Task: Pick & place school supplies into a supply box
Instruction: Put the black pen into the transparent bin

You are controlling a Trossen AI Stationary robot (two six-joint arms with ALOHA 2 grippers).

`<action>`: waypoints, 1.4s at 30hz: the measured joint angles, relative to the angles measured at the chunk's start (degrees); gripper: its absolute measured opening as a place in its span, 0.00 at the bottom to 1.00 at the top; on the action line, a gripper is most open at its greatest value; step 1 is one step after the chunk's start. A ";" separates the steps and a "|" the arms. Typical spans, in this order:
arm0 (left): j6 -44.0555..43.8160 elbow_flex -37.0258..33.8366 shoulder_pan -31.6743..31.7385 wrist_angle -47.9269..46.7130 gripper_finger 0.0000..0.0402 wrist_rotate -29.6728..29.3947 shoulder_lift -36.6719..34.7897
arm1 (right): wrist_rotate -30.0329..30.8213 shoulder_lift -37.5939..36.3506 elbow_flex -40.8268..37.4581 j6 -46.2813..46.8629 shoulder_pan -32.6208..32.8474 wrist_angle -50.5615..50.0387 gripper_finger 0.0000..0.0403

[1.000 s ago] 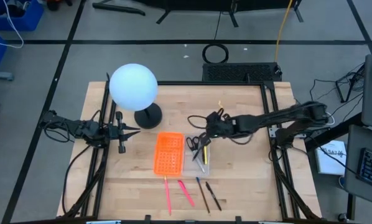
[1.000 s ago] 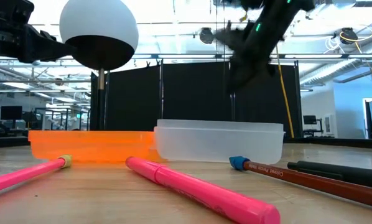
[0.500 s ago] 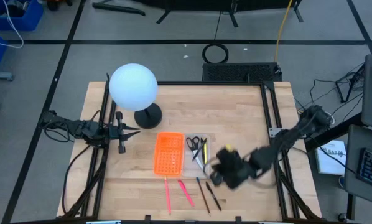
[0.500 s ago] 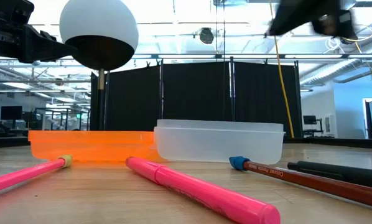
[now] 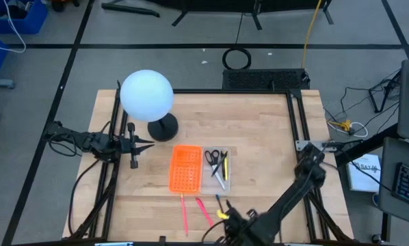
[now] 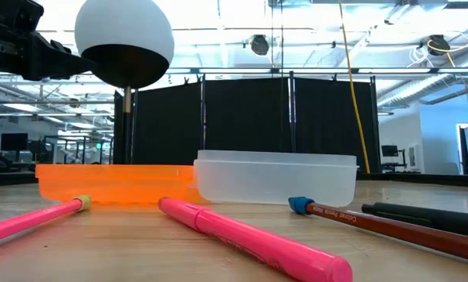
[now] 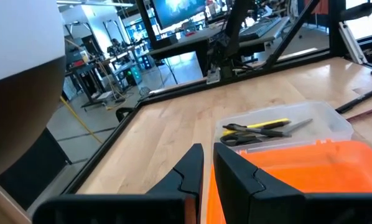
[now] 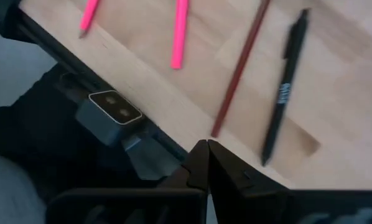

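The supply box lies mid-table: a clear tray (image 5: 217, 166) joined to an orange gridded panel (image 5: 185, 169). Black-handled scissors (image 5: 212, 156), a yellow pen (image 5: 225, 165) and a dark one lie in the tray. Two pink pens (image 5: 185, 213) (image 5: 204, 212), a brown pencil (image 8: 239, 74) and a black pen (image 8: 284, 93) lie flat on the wood near the table's near edge. My right gripper (image 8: 206, 152) is shut and empty, low over that near edge (image 5: 226, 225), just past the loose pens. My left gripper (image 7: 208, 158), shut but for a slit, waits at the table's left side (image 5: 148, 143).
A white globe lamp (image 5: 147, 95) on a black base (image 5: 163, 127) stands at the far left of the table. A small camera block (image 8: 113, 107) is fixed to the near edge under my right gripper. My right arm (image 5: 293, 191) slants across the table's near right part.
My right gripper has swept fast from above the clear tray toward the table's near edge, leaving the low view. The scissors and pens in the tray and the pens on the wood lie as before.
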 joint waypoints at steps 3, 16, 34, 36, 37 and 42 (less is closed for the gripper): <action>0.21 0.00 0.00 0.08 0.12 -0.04 -0.01 | -0.54 3.17 2.73 0.08 -0.11 -1.15 0.00; 1.52 0.00 0.00 0.75 0.12 -0.07 -0.01 | -6.25 3.93 2.63 -4.61 -4.16 -2.66 0.00; 1.13 0.00 0.00 0.50 0.12 -0.09 0.00 | -19.38 3.96 -11.01 -4.04 -6.21 1.12 0.45; 1.13 0.00 0.00 0.50 0.12 -0.09 -0.01 | -19.35 3.96 -13.05 -4.06 -6.19 2.32 0.48; 1.13 0.00 0.00 0.50 0.12 -0.09 -0.01 | -19.38 3.94 -14.08 -4.10 -6.19 3.21 0.49; 1.15 0.00 0.00 0.43 0.12 -0.09 0.02 | -19.70 3.39 -20.11 -6.23 -6.27 6.62 0.49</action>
